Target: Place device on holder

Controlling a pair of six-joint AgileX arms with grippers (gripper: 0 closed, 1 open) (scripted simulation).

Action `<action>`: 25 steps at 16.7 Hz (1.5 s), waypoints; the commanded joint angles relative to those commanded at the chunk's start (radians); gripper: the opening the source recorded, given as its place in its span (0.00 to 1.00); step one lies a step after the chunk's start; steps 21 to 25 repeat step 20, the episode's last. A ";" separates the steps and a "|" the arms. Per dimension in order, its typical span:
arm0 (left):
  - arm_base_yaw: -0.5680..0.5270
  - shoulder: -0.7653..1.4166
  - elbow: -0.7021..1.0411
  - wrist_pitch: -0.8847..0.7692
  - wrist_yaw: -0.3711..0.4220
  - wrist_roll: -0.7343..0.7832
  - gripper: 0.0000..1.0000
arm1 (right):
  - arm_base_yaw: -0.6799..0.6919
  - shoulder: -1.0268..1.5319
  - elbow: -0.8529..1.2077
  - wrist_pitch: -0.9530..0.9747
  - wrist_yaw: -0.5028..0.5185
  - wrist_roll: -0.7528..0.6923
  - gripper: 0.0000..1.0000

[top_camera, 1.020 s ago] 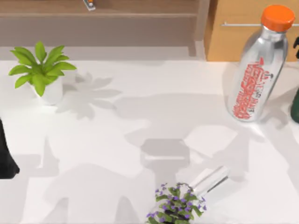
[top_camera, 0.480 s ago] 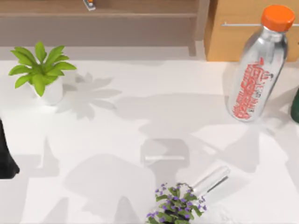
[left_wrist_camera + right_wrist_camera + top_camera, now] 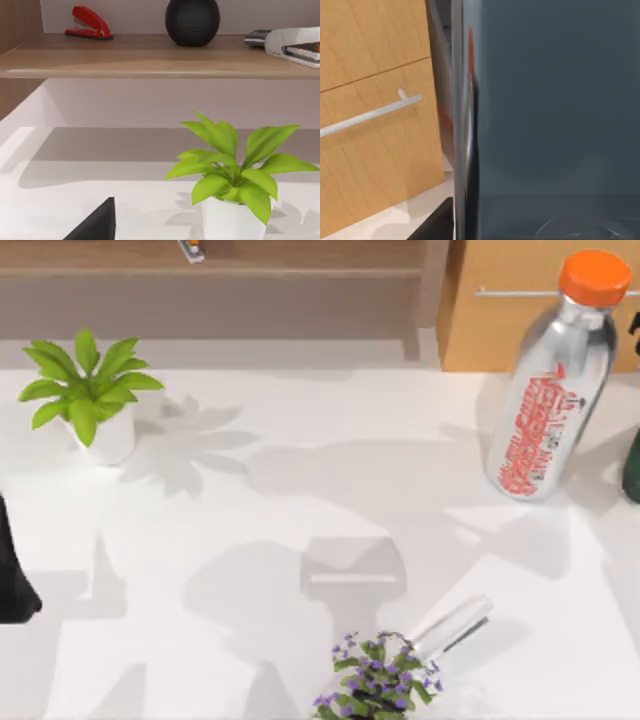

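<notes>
Standing mid-table: holder [image 3: 352, 573]; device [image 3: 555, 115] close before right wrist; hand grip cannot tell.

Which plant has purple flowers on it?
The flowering plant at the table's near edge. The leafy plant in the white pot at far left has plain green leaves.

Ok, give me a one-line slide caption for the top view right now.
White holder at table centre, silver bottle far right, green plant far left, purple flowers at near edge.

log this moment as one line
holder: bare, table centre | device: dark slab close in right wrist view, not on holder | left arm: parked, left edge
</notes>
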 joint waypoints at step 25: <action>0.000 0.000 0.000 0.000 0.000 0.000 1.00 | 0.000 0.000 0.000 0.000 0.000 0.000 1.00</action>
